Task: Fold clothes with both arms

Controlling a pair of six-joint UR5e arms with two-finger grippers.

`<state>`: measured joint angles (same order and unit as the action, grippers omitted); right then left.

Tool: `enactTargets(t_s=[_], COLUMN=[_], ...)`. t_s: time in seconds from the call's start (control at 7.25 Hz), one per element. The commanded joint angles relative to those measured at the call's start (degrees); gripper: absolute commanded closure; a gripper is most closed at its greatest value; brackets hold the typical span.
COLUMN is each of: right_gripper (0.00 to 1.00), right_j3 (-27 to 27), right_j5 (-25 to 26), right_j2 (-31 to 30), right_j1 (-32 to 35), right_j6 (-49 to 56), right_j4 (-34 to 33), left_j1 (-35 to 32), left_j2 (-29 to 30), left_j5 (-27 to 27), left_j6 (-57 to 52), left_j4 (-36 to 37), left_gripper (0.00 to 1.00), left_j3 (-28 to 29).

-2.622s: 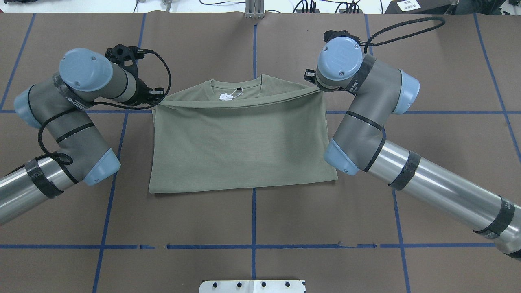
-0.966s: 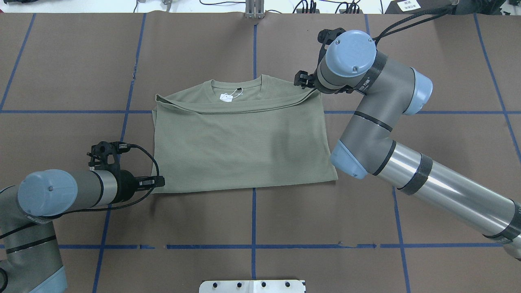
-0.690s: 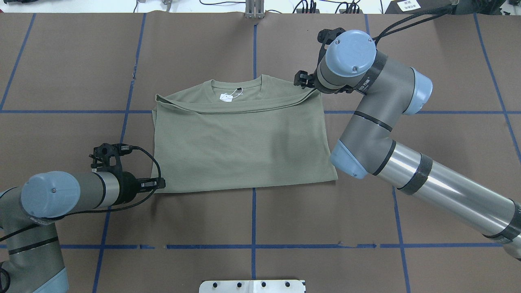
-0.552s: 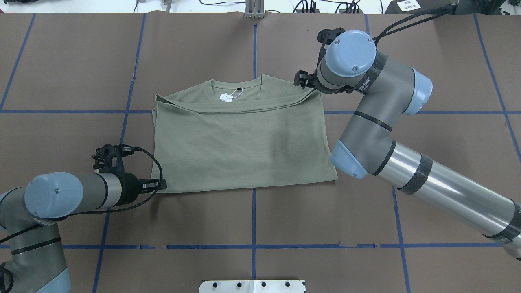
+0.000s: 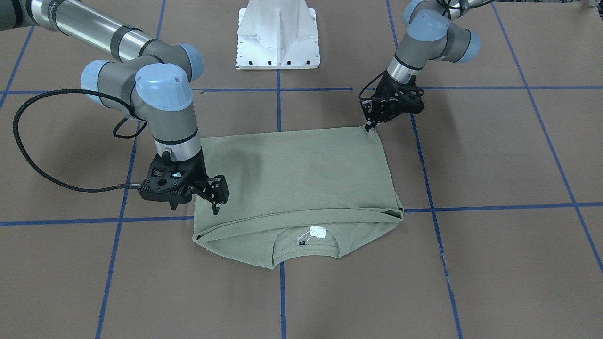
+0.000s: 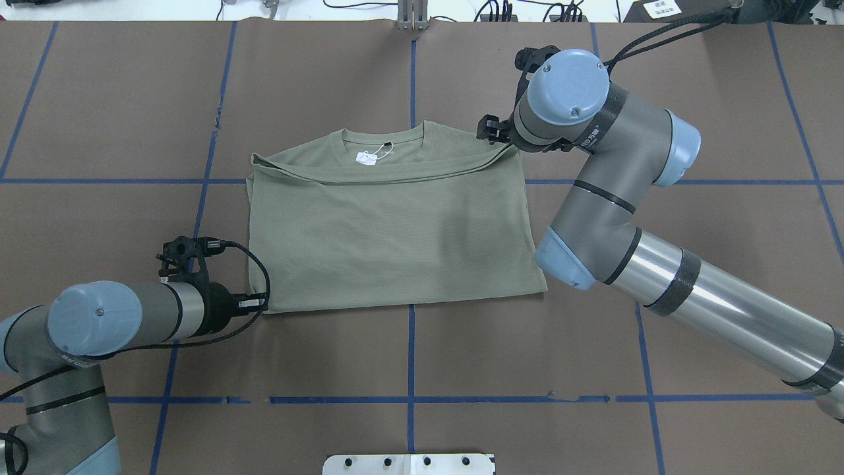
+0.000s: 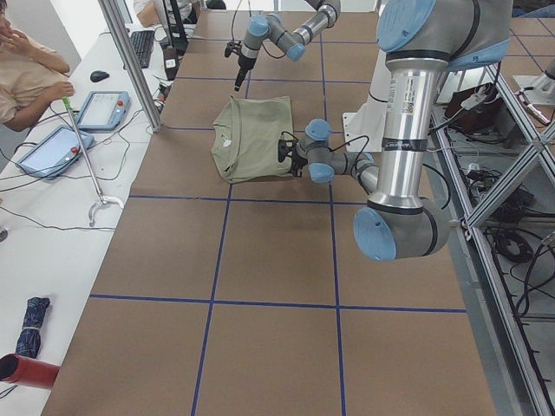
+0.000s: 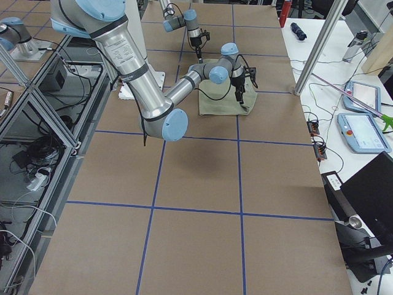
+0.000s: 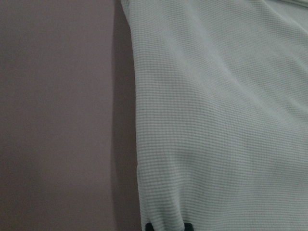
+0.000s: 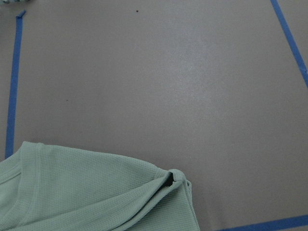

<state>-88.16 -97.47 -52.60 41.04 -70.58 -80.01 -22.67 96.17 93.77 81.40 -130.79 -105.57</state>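
The clothes, one sage-green shirt, lie folded in half on the brown table, with the collar and white tag showing at the far edge. My left gripper sits at the shirt's near-left corner. Its fingers narrow to a point there. In the left wrist view both dark tips have the knit cloth between them, so it looks shut on that corner. My right gripper hangs open just above the far-right corner, holding nothing.
Blue tape lines mark a grid on the brown cover. The white pedestal base stands at the robot's side of the table. A person sits past the far edge with tablets on a white bench.
My left arm left the shirt's far-left corner, swung to the near-left corner and settled onto it. The right gripper let go of the folded edge, rose slightly, then stayed still.
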Motion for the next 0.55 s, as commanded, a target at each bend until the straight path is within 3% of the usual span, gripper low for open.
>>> enactTargets(t_s=[0.0,0.28,0.41], right_gripper=[0.00,0.00,0.00], right_j3=[0.00,0.00,0.00], right_j5=[0.00,0.00,0.00], right_j2=[0.04,0.04,-0.05], right_j1=[0.00,-0.09,-0.26], right_j6=[0.00,-0.09,-0.44], right_j4=[0.03,0.03,0.03], left_j1=[-0.79,-8.74,-14.28], left_j2=[-1.41,-1.86,-1.08], left_j5=[0.44,0.18,0.44], left_j6=[-0.80,-10.85,-16.57], left_j4=[0.18,0.62,0.54], left_gripper=[1.00,1.00,1.00], left_j3=[-1.21,0.53,4.71])
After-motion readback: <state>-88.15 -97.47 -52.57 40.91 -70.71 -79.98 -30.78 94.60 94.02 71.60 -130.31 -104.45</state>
